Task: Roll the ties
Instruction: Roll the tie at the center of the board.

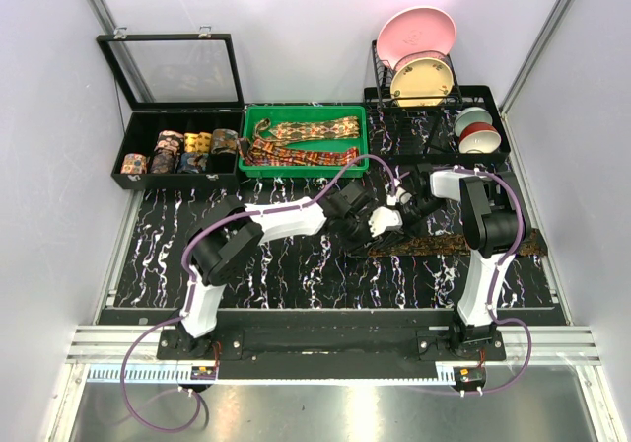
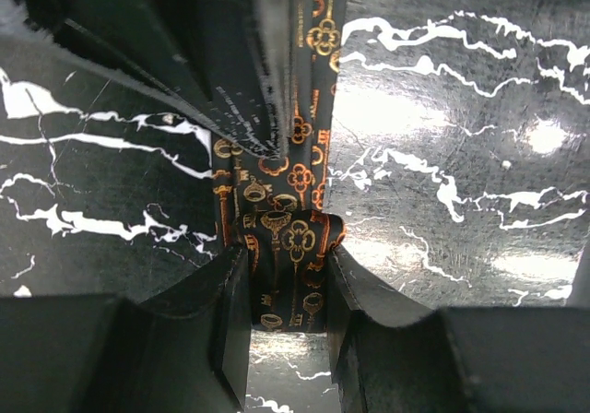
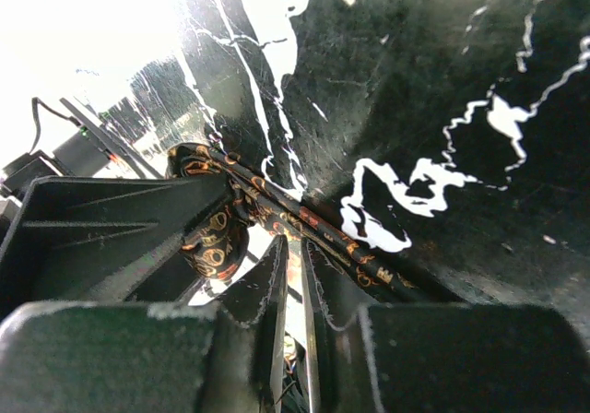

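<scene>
A dark tie (image 1: 463,246) with a gold and orange key pattern lies flat along the right side of the marbled table (image 1: 296,274). My left gripper (image 1: 357,220) is shut on its rolled end; in the left wrist view the small coil (image 2: 293,247) sits between my fingers (image 2: 226,302), gripper (image 2: 288,293). My right gripper (image 1: 401,208) is just beside it. In the right wrist view its jaws (image 3: 293,247) are nearly together, pinching the edge of the tie's strip (image 3: 369,265), with the coil (image 3: 210,247) to the left.
A green tray (image 1: 251,146) at the back holds loose patterned ties (image 1: 306,129). A black box (image 1: 133,141) with an open lid at back left holds several rolled ties (image 1: 182,151). A rack with plates (image 1: 419,52) and bowls (image 1: 475,131) stands at back right.
</scene>
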Action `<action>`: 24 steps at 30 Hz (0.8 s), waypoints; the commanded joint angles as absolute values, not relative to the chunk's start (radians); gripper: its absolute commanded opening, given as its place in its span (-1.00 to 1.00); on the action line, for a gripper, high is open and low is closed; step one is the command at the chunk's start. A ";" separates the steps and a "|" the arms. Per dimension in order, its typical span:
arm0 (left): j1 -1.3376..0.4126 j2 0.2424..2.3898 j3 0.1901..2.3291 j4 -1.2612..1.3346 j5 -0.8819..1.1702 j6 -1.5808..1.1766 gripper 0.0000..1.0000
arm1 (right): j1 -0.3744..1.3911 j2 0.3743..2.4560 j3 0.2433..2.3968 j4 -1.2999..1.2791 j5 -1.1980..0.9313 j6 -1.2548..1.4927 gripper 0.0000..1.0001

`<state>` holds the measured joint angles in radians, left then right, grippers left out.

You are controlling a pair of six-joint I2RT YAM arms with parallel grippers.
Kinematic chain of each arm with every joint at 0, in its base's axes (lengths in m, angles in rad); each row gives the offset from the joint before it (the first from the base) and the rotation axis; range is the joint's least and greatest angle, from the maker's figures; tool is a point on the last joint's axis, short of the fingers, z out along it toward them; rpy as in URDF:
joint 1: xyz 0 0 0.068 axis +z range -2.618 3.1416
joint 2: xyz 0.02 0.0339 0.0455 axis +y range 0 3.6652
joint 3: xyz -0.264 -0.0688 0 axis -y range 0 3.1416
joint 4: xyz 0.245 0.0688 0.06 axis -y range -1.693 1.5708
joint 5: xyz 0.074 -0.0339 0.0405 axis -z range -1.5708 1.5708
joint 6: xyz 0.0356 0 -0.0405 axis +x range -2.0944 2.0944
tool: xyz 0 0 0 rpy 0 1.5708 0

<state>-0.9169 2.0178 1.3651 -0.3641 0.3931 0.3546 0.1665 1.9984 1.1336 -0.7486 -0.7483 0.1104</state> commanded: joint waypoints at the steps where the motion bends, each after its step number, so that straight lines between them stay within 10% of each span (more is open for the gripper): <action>1: -0.890 2.052 1.333 -0.433 0.379 0.296 -0.48 | 0.173 2.008 1.140 -0.709 -0.600 0.081 -0.67; 8: -0.893 2.085 1.296 -0.440 0.357 0.360 -0.45 | 0.169 1.945 1.149 -0.706 -0.719 0.069 -0.57; 12: -0.891 2.100 1.289 -0.445 0.350 0.377 -0.42 | 0.167 1.870 1.141 -0.696 -0.893 0.083 -0.05; 24: -0.893 2.103 1.290 -0.448 0.350 0.383 -0.42 | 0.178 1.933 1.072 -0.640 -0.997 0.098 -0.21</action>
<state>-0.9035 2.0212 1.3502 -0.3412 0.4145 0.3565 0.1673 1.9053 1.0855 -0.6651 -0.9554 0.1104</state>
